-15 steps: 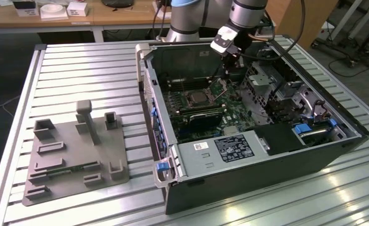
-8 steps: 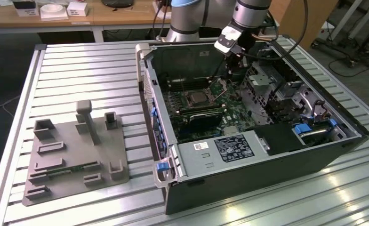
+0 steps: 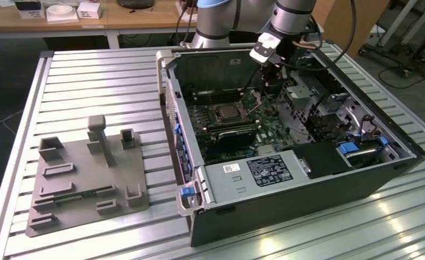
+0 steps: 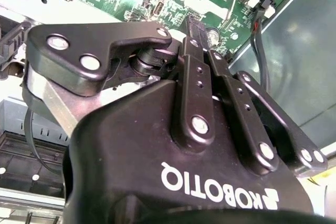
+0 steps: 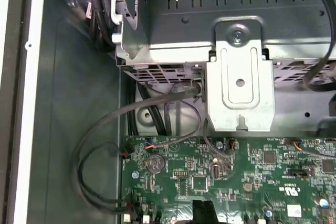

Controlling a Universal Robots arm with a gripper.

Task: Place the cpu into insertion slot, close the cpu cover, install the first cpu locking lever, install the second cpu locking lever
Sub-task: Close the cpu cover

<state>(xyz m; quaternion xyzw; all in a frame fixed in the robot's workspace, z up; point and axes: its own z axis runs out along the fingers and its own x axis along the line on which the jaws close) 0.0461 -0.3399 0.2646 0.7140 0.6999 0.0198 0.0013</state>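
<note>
Insertion slot (image 3: 227, 112) lies near the tool (image 3: 270, 82), toward the exterior view's left; tool closed together; computer case (image 3: 307, 206) on slatted desk (image 3: 89, 81)

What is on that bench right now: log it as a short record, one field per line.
arm: reaches down into the open computer case
pincer: inside the case, above the green board
insertion slot: silvery rim, dark centre; lies toward the exterior view's left of the pincer, apart from it
cpu: cannot tell whether it is seated
table: slatted metal, carries the case
fixture plate: grey, on the table, at the exterior view's left of the case
</note>
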